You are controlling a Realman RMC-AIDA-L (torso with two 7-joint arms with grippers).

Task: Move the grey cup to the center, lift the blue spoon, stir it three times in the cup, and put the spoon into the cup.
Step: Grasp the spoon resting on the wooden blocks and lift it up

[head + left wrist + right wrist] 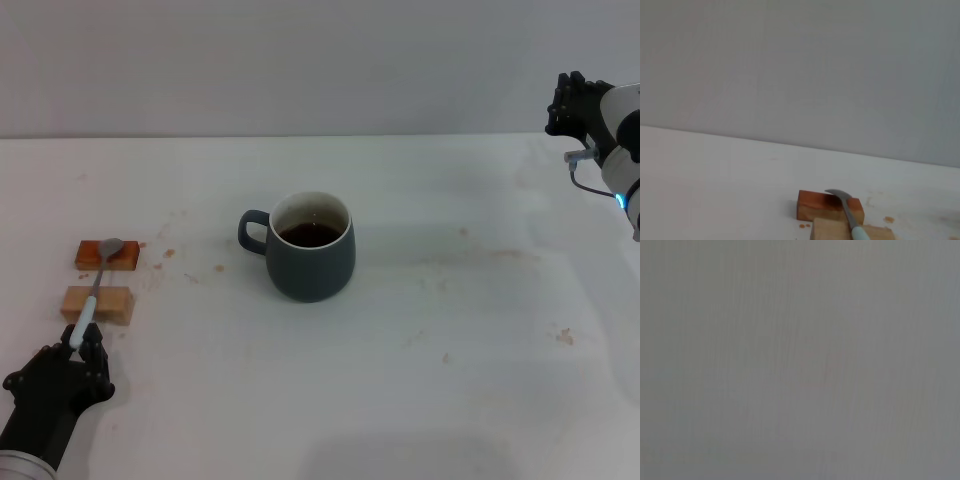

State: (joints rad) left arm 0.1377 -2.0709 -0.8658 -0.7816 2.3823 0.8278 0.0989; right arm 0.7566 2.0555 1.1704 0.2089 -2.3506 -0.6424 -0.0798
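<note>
From the head view, the rounded slate-grey ceramic mug, the grey cup (311,247), stands about mid-table with dark liquid inside and its loop handle turned toward the robot's left. The blue spoon (96,286), a slim thing with a pale blue handle and grey metal bowl, lies bridged across an orange wooden block (107,254) and a tan wooden block (97,304), its long axis running away from the robot, bowl on the far block. The left gripper (78,345) sits at the handle's near end, its black fingers narrow about the tip (whether they truly clamp it I cannot tell). The spoon is far nearer this arm; the right gripper (566,103) is parked high at the far right. Only brown stains mark the white table (450,330) between spoon and cup.

The left wrist view shows the spoon (849,214) crossing both blocks, no fingers visible.

The right wrist view shows only blank grey
</note>
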